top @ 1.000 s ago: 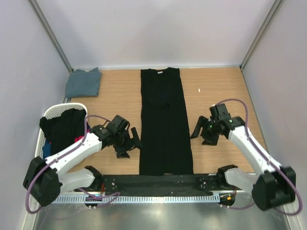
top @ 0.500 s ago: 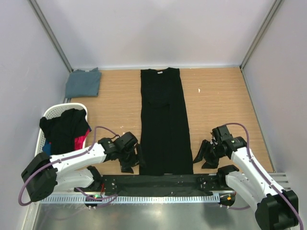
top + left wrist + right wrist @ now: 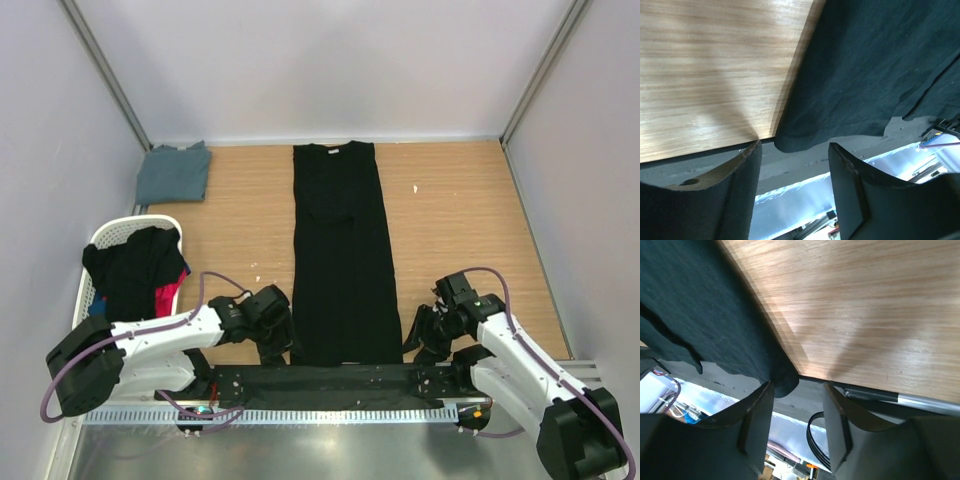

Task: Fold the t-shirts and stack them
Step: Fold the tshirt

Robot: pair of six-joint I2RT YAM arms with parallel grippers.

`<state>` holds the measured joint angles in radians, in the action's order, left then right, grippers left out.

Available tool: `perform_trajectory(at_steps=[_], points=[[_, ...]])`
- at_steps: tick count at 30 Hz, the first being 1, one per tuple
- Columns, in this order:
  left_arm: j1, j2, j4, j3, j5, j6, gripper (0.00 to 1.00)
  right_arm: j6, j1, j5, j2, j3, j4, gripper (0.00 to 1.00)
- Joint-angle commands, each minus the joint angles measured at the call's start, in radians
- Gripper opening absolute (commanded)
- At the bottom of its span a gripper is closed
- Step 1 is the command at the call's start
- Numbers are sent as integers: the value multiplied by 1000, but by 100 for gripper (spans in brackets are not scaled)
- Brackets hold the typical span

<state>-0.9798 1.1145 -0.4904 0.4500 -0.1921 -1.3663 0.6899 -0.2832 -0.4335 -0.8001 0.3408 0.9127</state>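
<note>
My left end effector [image 3: 280, 345] and right end effector [image 3: 424, 342] stand half-open, empty, at the near hem corners of the black shirt [image 3: 340, 260]; I'd pinch both deep, level.

I see the white laundry basket [image 3: 108, 232] well out to the left of the left gripper [image 3: 272, 346], sitting at the table's left edge with a dark heap of clothes [image 3: 130, 272] in it, a little pink showing. The wooden table [image 3: 460, 210] stretches away beyond the right gripper [image 3: 425, 340], with a small white speck [image 3: 416, 187] far ahead of it. Just behind both grippers, the near edge of the wood meets a grey metal rail [image 3: 330, 413].
</note>
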Motion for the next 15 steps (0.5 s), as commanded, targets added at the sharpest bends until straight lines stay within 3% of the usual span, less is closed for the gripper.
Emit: perform_trajectory(at_steps=[1,10,15], points=[[-3,16,29,-10,49,-7,55,25,-17,-14,-10,-11,-46,48],[-2,10,16,-14,65,1,47,80,-80,-17,-59,-39,-152,46],[-3,28,16,-13,65,9,41,102,-120,7,-103,-25,-181,40]])
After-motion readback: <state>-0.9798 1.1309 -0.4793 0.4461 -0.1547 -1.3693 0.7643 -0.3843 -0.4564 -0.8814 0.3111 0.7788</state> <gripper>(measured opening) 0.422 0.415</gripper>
